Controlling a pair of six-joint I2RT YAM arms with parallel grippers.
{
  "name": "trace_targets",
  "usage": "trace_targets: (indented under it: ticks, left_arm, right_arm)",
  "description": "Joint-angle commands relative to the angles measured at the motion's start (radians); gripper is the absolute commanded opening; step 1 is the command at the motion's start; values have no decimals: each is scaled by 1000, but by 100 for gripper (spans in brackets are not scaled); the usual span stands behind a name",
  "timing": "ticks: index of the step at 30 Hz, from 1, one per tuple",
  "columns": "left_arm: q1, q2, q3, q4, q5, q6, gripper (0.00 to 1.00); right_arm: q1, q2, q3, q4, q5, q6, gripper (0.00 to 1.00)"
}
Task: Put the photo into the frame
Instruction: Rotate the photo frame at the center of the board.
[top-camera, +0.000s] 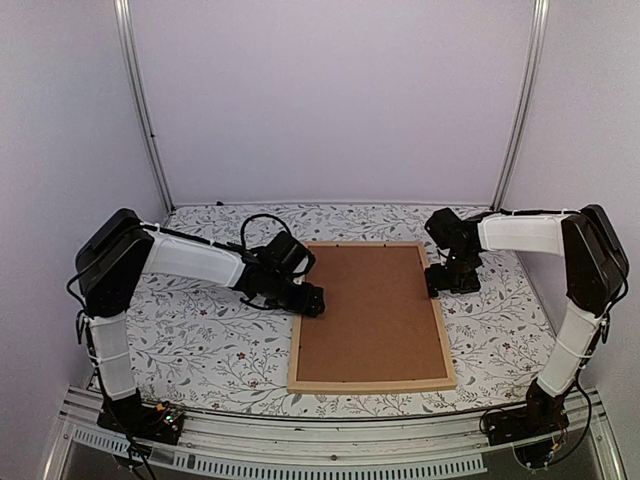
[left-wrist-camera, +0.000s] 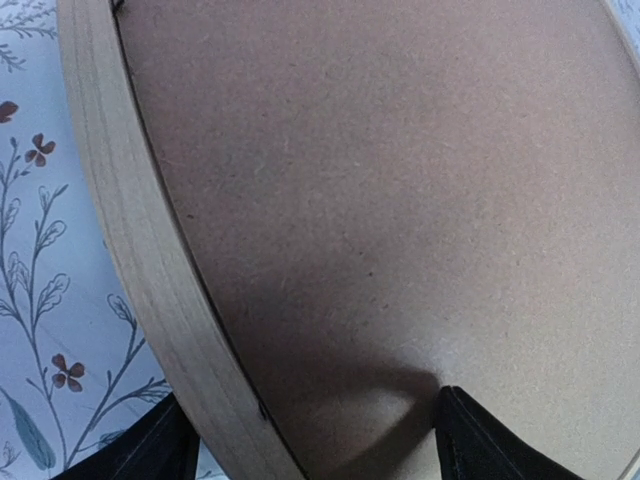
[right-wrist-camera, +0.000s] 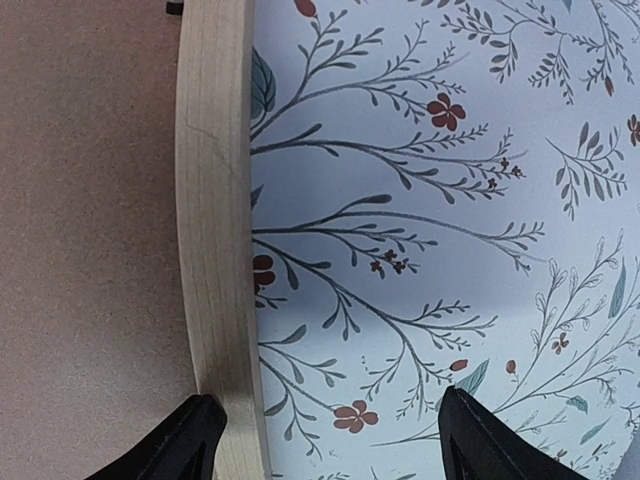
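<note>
**Two open grippers flank the frame; no photo to be seen**

The frame (top-camera: 370, 385) is laid flat, back upward, in the middle of the flowered tablecloth (top-camera: 200, 340). Its opening is filled by a brown backing board (top-camera: 370, 310). The photo is not seen in any view. It may lie under the board, but that cannot be told from here.

The left gripper (top-camera: 308, 299) is held low over the frame's left rail. Its jaws are spread wide and nothing is held. In the left wrist view one finger is placed outside the rail over the cloth and the other over the board.

The right gripper (top-camera: 447, 283) is set at the right rail, likewise wide open and empty. The rail is taken between its fingers, close beside the inner one.

Several faults could be expected from here. If the two rails were pinched and raised unevenly, the thin wood could be twisted or the frame tipped, and the board could slide out. If a jaw were closed too low, the cloth could be caught and dragged, and the frame pulled askew. If the board were pressed near one edge only, it could be wedged crooked in the opening. Should the photo not be inside, the board would have to be taken out first.
</note>
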Motion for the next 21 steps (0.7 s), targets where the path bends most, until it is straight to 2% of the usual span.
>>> trace_targets:
  ticks: [1, 21]
  left_arm:
    - [-34, 42, -1, 6, 26, -15, 82]
    - [-46, 54, 10, -2, 23, -10, 81]
  right_arm:
    - [52, 89, -3, -15, 16, 36, 79]
    - [195, 255, 85, -54, 65, 106, 79]
